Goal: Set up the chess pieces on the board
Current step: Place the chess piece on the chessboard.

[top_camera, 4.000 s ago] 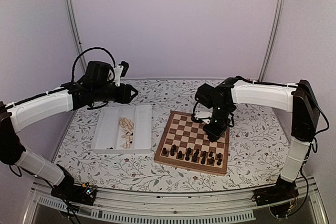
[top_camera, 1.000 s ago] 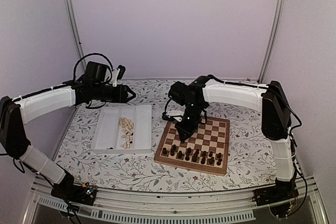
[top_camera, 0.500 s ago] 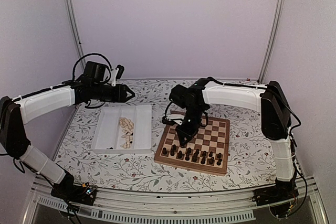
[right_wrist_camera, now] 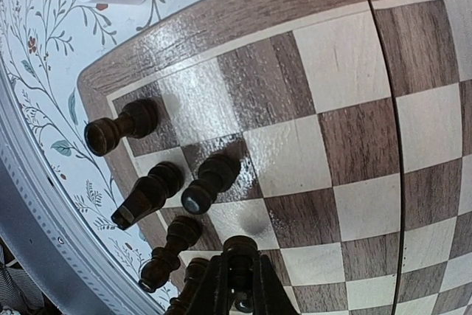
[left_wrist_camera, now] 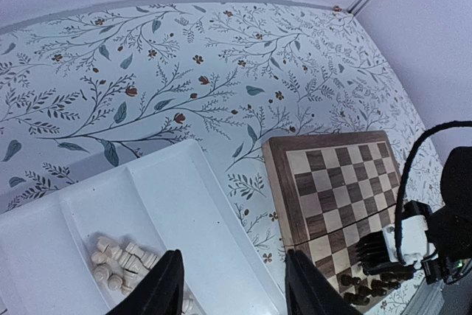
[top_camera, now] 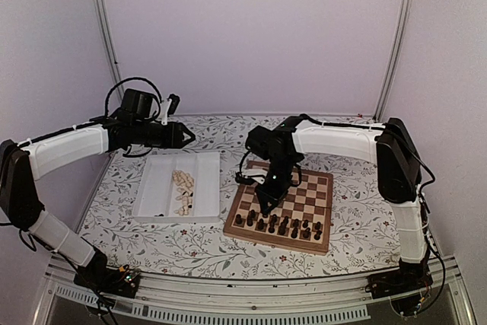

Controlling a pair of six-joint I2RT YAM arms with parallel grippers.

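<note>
- Dark brown-black turned wooden chess pieces [top_camera: 283, 226] stand clustered along the near edge of the square wooden chessboard of tan and brown squares [top_camera: 308, 188], which lies right of centre on your floral-patterned tablecloth [top_camera: 358, 215].
- Just behind that cluster, over the board's near-left part, your right gripper [top_camera: 266, 202] points down with its fingers clamped together on one dark piece [right_wrist_camera: 240, 247].
- You cannot tell from either view whether that held piece touches the board.
- In the right wrist view, five other dark pieces [right_wrist_camera: 147, 195] stand near the board's corner, close beside the held one but apart from it.
- Left of the board, close by it, sits the white three-compartment plastic tray [top_camera: 152, 184].
- It holds a heap of pale beige chess pieces [top_camera: 183, 189] in its middle compartment.
- Farthest back, your left gripper [top_camera: 186, 136] hovers above the tray's far end, its fingers [left_wrist_camera: 166, 289] apart with nothing between them.
</note>
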